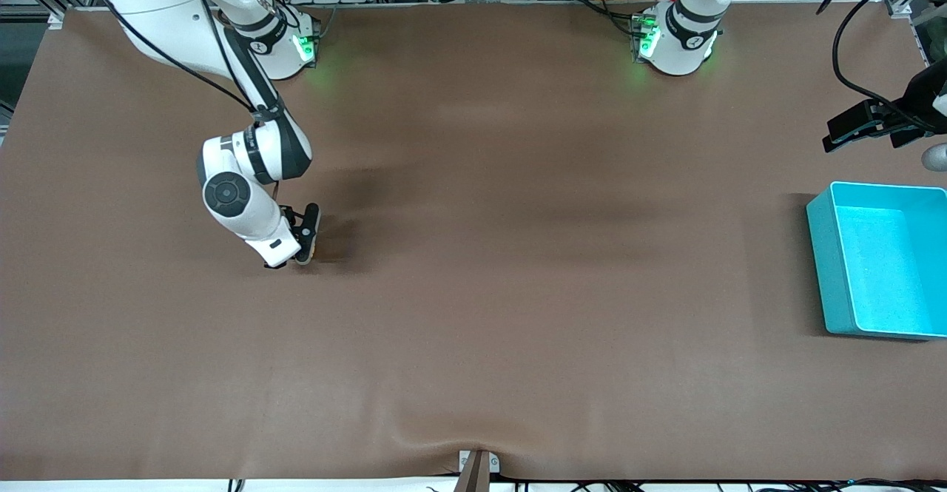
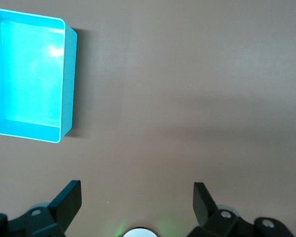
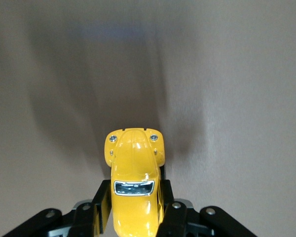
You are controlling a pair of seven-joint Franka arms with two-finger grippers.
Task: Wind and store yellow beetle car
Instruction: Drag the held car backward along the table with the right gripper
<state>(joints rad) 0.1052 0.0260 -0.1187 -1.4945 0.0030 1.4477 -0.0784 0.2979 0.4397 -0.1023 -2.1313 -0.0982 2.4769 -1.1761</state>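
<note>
The yellow beetle car sits between the fingers of my right gripper, which is shut on its sides. In the front view this gripper is low at the table toward the right arm's end, and only a sliver of the car shows under the fingers. I cannot tell whether the wheels touch the table. My left gripper is open and empty, in the air over the table beside the turquoise bin. In the left wrist view its fingers stand wide apart, with the bin off to one side.
The turquoise bin holds nothing and stands at the left arm's end of the table. A brown mat covers the whole table, with a small wrinkle at its edge nearest the front camera.
</note>
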